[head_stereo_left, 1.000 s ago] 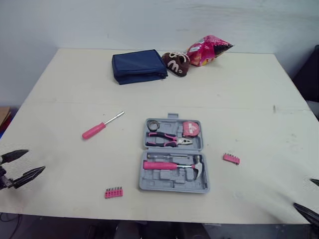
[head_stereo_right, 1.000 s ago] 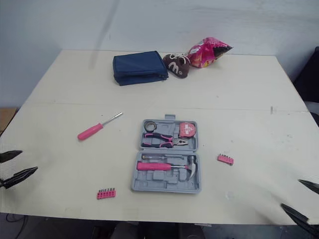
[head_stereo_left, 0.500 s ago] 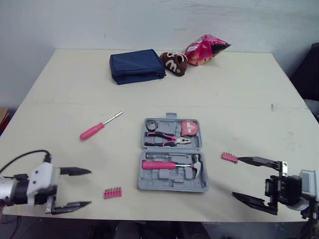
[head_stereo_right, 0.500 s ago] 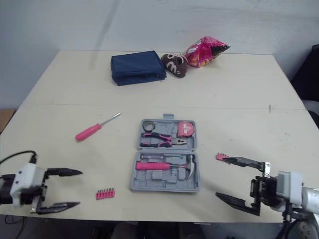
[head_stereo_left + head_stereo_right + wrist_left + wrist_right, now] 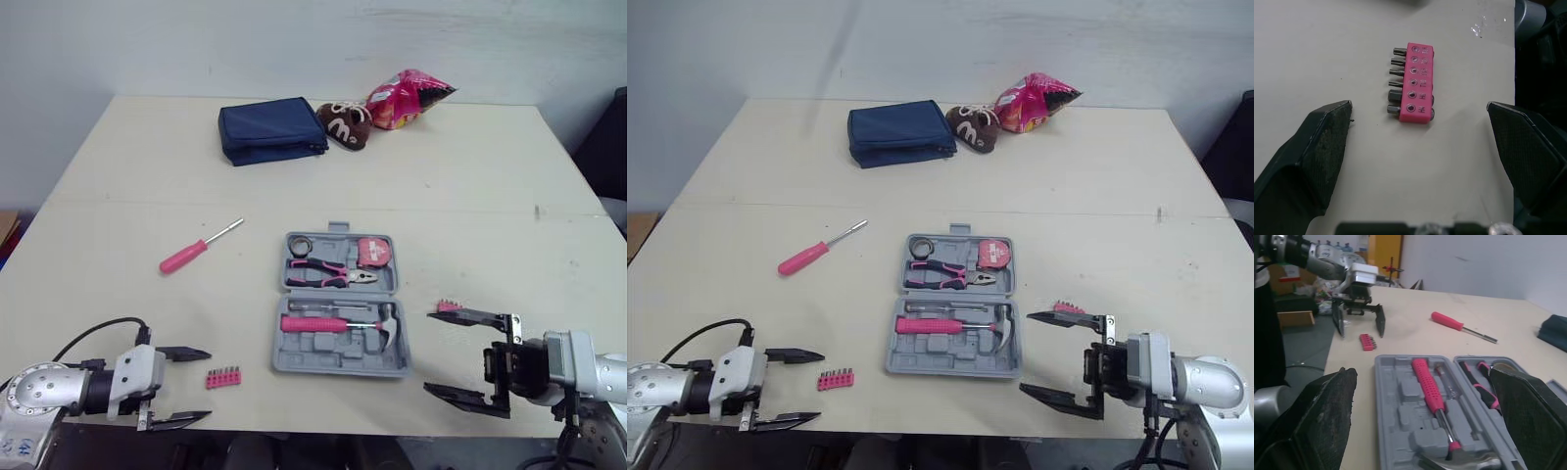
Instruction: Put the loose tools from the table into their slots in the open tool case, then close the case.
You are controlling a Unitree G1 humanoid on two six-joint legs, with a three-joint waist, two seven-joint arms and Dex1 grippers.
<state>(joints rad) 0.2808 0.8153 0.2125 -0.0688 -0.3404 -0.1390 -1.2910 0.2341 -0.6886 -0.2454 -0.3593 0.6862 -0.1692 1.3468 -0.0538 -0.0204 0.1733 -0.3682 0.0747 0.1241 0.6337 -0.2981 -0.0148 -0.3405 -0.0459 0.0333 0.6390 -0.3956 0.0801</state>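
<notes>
- Tool case [image 5: 341, 304] lies open and flat at centre frame on the table [image 5: 509, 196]. Both halves face up, so the slots can be reached from above.
- Already seated: hammer [image 5: 338, 325] in the lower half, pliers [image 5: 331, 273] and tape measure [image 5: 372, 253] in the upper half. Several moulded slots in the lower half are bare.
- Loose tools: screwdriver [image 5: 199, 247] left of centre, well apart from the case. Left bit strip [image 5: 223, 377] at lower left, near the case's corner. Right bit strip [image 5: 450, 306] just right of the case.
- Left gripper [image 5: 208, 385], lower left, jaws spread wide and holding nothing. In the wrist view the left bit strip sits between the fingers [image 5: 1317, 147], untouched. Judgement: lined up to straddle the strip for a pinch.
- Right gripper [image 5: 428, 352], lower right, also wide open and empty. Its upper finger lies just below the right bit strip; contact unclear. It points toward the case's right edge.
- Pouch [image 5: 271, 130], small brown shoe and snack bag [image 5: 409, 98] sit at upper centre, out of the work.
- Judgement: task at an early stage; three tools loose, lid unclosed.
</notes>
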